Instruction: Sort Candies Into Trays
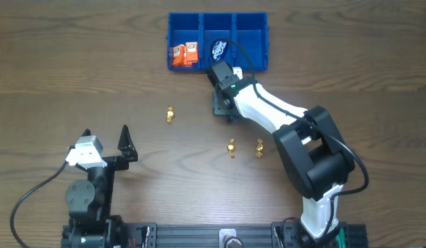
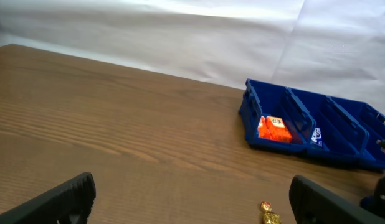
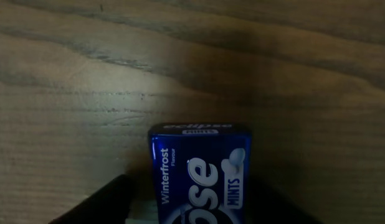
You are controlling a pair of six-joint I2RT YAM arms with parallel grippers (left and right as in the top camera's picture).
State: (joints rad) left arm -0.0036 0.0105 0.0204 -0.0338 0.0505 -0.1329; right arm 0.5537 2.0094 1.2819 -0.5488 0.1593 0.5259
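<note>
On the wooden table just at 6 o'clock of the blue three-compartment tray (image 1: 218,15), the blue mint box (image 3: 202,180) lay flat, printed face up, beneath the right gripper (image 1: 223,107). Whether that gripper had clamped it could not be told, while the left gripper (image 1: 106,131) stood wide open, well apart at 8 o'clock. The box looked light, rigid and probably slick-sided, so it was best pinched across its narrow width at mid-length. Its long axis ran straight away from the wrist camera, one short end pointing outward.
</note>
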